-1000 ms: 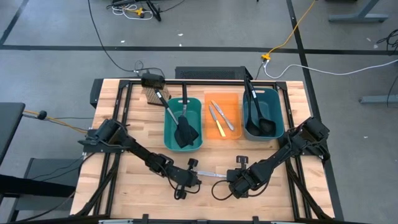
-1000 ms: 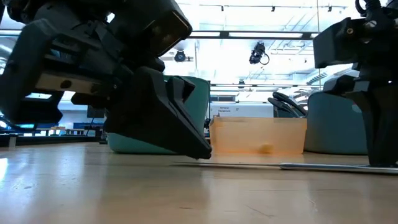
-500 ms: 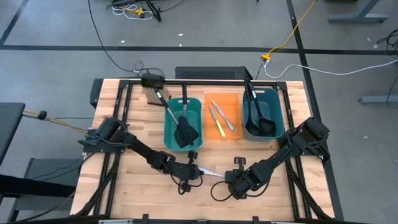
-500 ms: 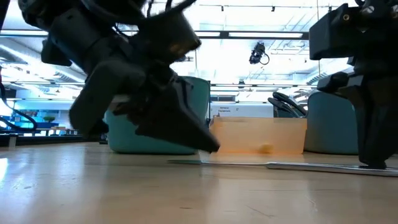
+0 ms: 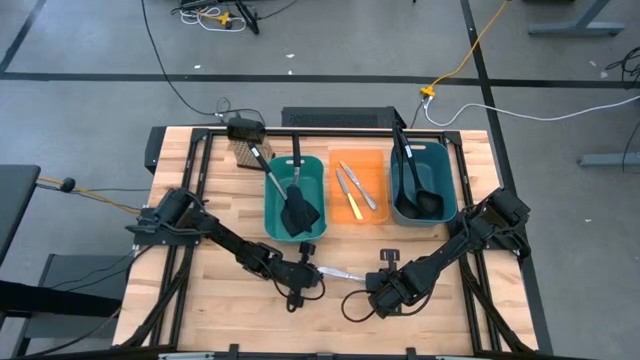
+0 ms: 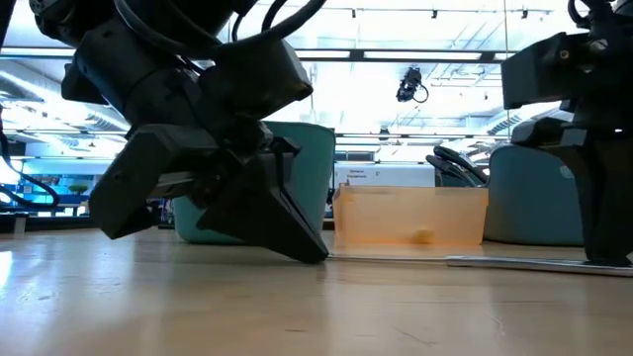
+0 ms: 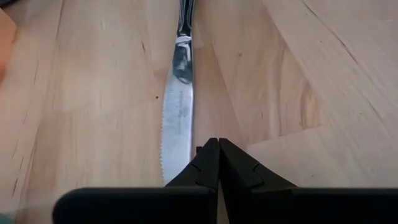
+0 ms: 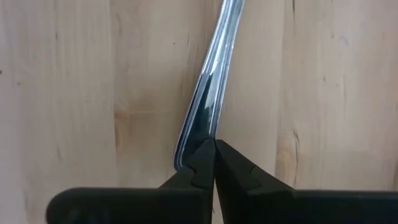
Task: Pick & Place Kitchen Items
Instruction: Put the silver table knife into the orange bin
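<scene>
A small silver knife [image 5: 341, 272] lies flat on the wooden table [image 5: 200, 300], between my two grippers. My left gripper [image 5: 313, 271] is shut at the blade end [image 7: 177, 118]. My right gripper [image 5: 374, 286] is shut at the handle end [image 8: 211, 81]. In the low view the knife [image 6: 495, 262] shows as a thin line between the left gripper [image 6: 318, 255] and the right gripper [image 6: 603, 259]. Black spatulas [image 5: 298, 210] lie in the left teal bin, black ladles [image 5: 420, 195] in the right one, and knives [image 5: 352, 190] in the orange bin. My left gripper's shut fingers [image 7: 202, 165] stand against the blade's smooth back edge near the tip [image 7: 186, 158], the outer side of one finger on it. They slant down from the table's left. The knife lies flat on the table. My right gripper's shut fingers [image 8: 202, 158] stand against the side of the handle at its free end [image 8: 189, 152]. They come from above, pointing steeply down. The handle lies flat on the wood.
Three bins stand in a row at the far side: a teal bin [image 5: 272, 215], an orange bin [image 5: 380, 170] and a second teal bin [image 5: 445, 165]. A brown block [image 5: 245, 154] stands at the far left. Bare wood lies toward the near edge.
My left gripper has swung a little toward the table's far edge and tipped, staying shut. The knife's blade end has slid toward the far edge with it, while the handle end has stayed by my right gripper.
</scene>
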